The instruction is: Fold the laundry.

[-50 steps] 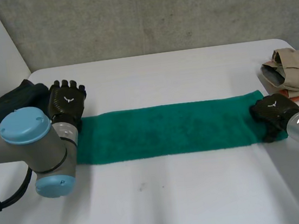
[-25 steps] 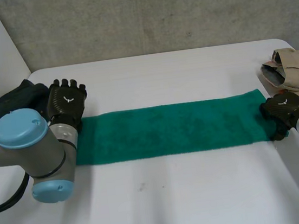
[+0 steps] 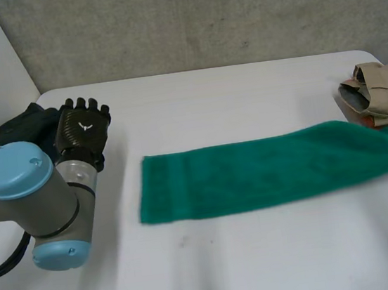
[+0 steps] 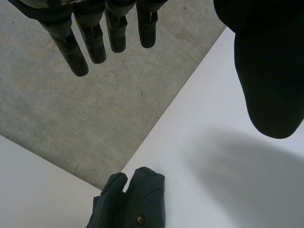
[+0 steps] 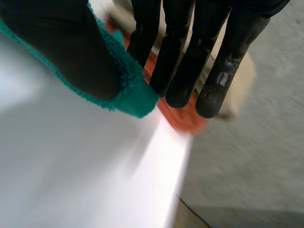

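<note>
A long green towel (image 3: 254,169) lies stretched across the white table (image 3: 230,268), with its right end lifted and running off toward the clothes pile. In the right wrist view my right hand (image 5: 175,52) is shut on the towel's corner (image 5: 130,97), pinching it between thumb and fingers. My left hand (image 3: 82,130) rests open at the table's left, apart from the towel's left end. Its fingers (image 4: 95,38) are straight and hold nothing.
A dark garment (image 3: 8,132) lies at the table's left edge, just to the left of my left hand. A pile of beige and orange clothes (image 3: 382,90) sits at the right edge, with the orange cloth (image 5: 178,116) under my right fingers.
My right hand has closed on the towel's right end and pulled it rightward out of the head view. The towel's left end slid away from my left hand, which stayed open.
</note>
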